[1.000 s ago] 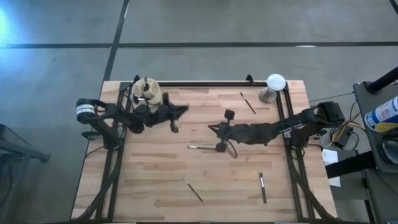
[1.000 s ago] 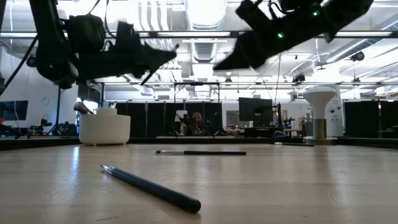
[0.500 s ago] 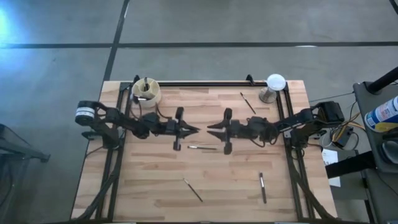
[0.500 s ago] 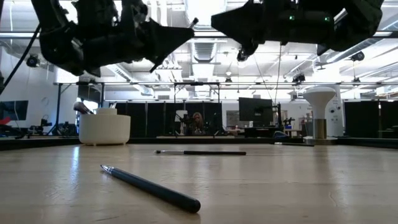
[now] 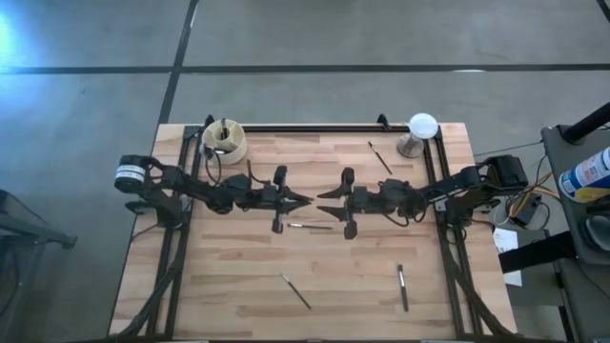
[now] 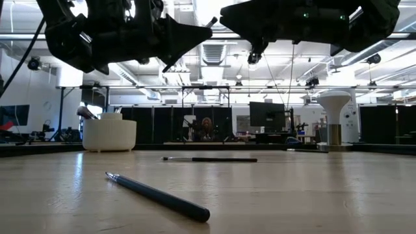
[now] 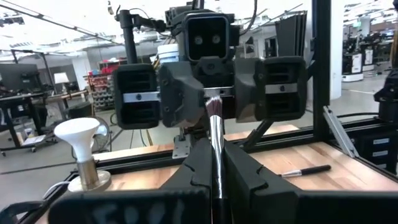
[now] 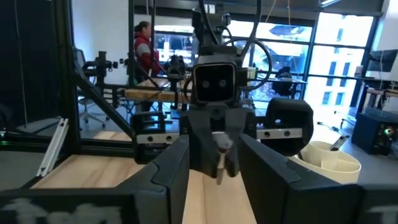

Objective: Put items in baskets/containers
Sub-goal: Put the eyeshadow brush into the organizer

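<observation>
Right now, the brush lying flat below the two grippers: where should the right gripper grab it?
Grip mid-handle, coming straight down. The flat brush lies on the table running left to right with nothing touching it, so set the fingers across its thin shaft. The right gripper is open nearby; the left gripper already holds a second brush.

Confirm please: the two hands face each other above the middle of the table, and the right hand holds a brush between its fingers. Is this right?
Not quite. The left hand holds the brush, as the left wrist view shows. The right hand is open, with nothing in its grip. The rest is correct.
</observation>
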You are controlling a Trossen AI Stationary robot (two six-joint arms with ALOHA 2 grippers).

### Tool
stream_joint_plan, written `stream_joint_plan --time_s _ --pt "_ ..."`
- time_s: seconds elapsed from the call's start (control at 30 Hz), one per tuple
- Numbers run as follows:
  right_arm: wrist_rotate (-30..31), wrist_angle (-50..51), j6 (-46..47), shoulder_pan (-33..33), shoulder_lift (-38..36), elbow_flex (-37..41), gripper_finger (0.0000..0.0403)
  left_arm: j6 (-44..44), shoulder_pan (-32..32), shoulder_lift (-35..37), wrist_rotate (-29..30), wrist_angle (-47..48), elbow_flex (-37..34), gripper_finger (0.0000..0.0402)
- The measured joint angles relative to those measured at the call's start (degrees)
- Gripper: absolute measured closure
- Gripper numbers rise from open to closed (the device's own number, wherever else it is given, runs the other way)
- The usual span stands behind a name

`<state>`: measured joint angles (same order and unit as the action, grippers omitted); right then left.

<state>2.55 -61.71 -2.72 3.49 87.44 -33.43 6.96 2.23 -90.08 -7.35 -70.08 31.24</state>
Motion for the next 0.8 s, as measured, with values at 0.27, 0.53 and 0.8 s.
stream_joint_plan --time_s 0.27,0.53,0.8 --pt "0.0 -0.2 0.2 0.0 2.1 -1.6 0.0295 -0.1 -1.0 0.0 0.0 2.2 1.5 0.0385" --pt "0.2 -0.9 -0.9 0.7 3.3 -2.6 0.0347 0.1 -1.2 -0.1 0.3 3.2 1.8 0.0385" --pt "0.6 -0.9 -1.1 0.8 3.4 -2.6 0.0392 -0.5 -1.2 -0.1 0.4 3.2 1.8 0.0381"
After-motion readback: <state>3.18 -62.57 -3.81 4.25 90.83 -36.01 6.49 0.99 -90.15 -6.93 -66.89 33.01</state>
